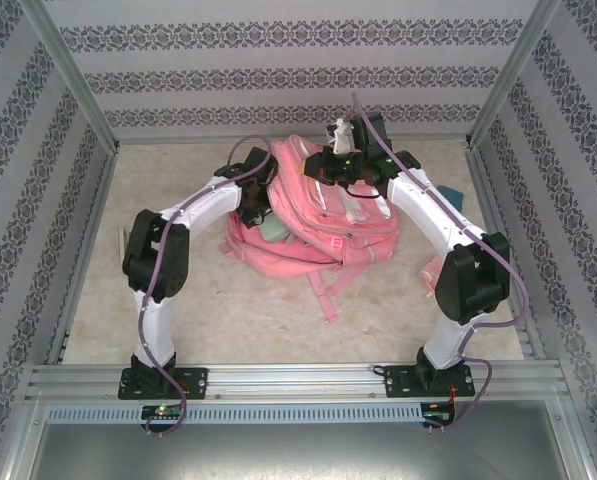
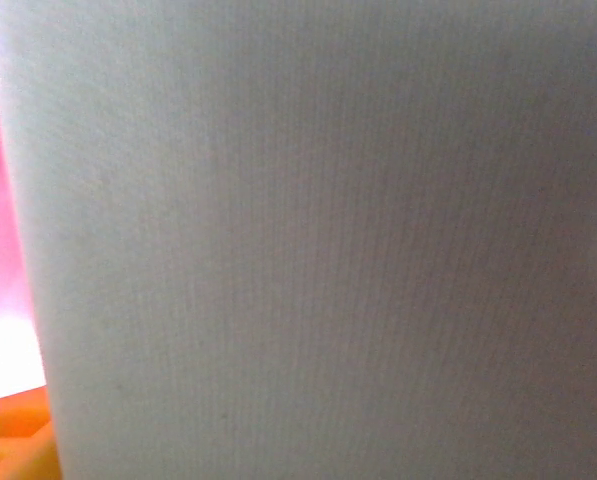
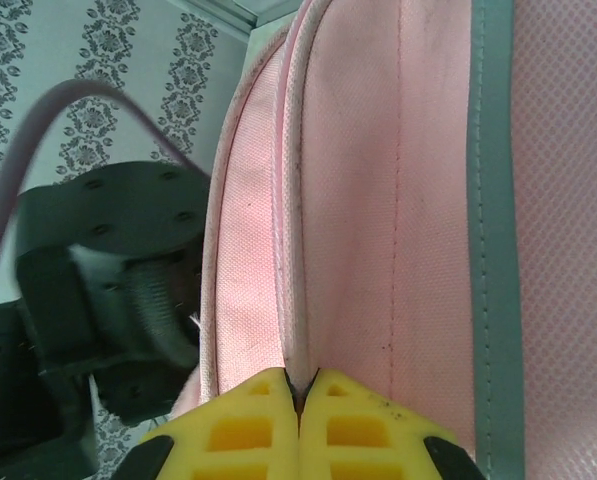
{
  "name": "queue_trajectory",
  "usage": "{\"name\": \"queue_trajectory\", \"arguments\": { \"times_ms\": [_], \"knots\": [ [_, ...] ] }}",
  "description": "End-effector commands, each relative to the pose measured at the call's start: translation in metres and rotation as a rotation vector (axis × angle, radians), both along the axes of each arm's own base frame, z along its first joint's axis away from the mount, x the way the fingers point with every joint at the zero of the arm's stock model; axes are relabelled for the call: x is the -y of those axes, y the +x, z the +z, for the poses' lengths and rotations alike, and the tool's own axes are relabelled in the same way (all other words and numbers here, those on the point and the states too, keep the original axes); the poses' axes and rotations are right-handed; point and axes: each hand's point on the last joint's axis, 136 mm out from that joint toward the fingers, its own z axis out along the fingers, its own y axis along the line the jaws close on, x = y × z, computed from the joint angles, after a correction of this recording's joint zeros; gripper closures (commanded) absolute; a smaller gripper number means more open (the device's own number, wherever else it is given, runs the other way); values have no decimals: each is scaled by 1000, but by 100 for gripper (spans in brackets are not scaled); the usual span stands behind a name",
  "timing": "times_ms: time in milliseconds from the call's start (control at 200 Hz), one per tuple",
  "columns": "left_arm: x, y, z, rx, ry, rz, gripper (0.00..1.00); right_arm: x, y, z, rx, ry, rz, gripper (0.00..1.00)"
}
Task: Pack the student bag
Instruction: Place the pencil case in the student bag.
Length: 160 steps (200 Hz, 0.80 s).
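Large pink fabric backpack (image 1: 318, 225) slumped on the table (image 1: 178, 300), near the middle of its far edge, with a gripper at each side.

The right gripper (image 3: 300, 395) has its yellow fingertips pinched together on a seam of the backpack's pink cloth, beside a grey-green trim strip. From above it sits at the backpack's upper end, toward the far edge. The left gripper (image 1: 255, 192) is at the backpack's left side, just above a pale teal flat item (image 1: 275, 231) among the folds. Its wrist camera looks very closely at a pale grey woven surface (image 2: 328, 240), with pink at the left margin. Whether its jaws grasp anything cannot be told.
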Motion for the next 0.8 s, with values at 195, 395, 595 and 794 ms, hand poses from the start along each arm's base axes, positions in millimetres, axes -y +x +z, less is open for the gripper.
{"name": "queue_trajectory", "arguments": {
  "times_ms": [195,395,595,794],
  "knots": [
    [7,19,-10,7,75,-62,15,-4,-16,61,160,110,70,100],
    [4,13,-1,4,83,-74,0,-2,-14,57,156,104,63,100],
    [-4,0,22,34,90,-85,0,-1,-12,52,148,100,58,100],
    [-30,-22,46,49,140,-79,0,0,-9,46,138,90,50,100]
  ]
}}
